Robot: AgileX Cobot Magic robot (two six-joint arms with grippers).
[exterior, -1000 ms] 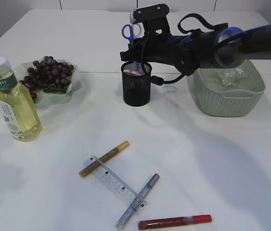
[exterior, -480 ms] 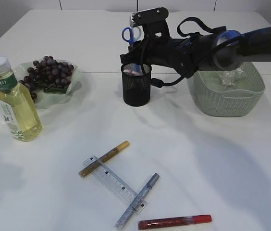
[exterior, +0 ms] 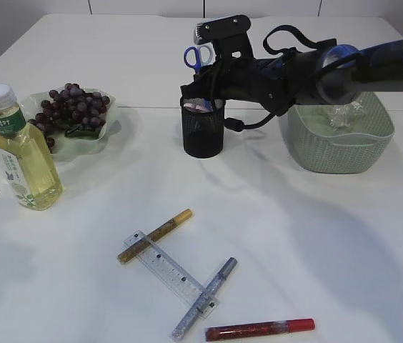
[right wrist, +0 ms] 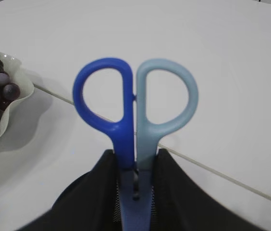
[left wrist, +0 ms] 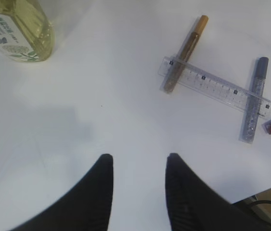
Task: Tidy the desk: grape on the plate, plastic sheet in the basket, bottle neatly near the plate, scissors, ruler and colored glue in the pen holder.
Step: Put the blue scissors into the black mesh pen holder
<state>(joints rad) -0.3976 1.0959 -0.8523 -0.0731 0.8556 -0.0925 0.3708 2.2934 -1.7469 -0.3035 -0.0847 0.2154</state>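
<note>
**Right wrist view: scissors pinched above the pen holder**

The right gripper (right wrist: 135, 166) pinches the blue-handled scissors (right wrist: 134, 103) just below the handle loops, which stand upright. From the exterior view, the scissors (exterior: 198, 56) sit over the black mesh pen holder (exterior: 203, 127), blades pointing down into it. The left gripper (left wrist: 138, 166) hangs spread and empty over bare white table (left wrist: 78, 120). Near it lie the clear plastic ruler (left wrist: 215, 86), crossed by a gold glitter glue pen (left wrist: 184, 52) and a silver one (left wrist: 253, 98), with a red one (exterior: 259, 329) beside them. Dark grapes (exterior: 69, 106) rest on the pale green plate (exterior: 108, 118), the yellow-filled bottle (exterior: 19, 150) just beside it. Crumpled plastic sheet (exterior: 343, 114) lies in the green woven basket (exterior: 334, 150).
</note>
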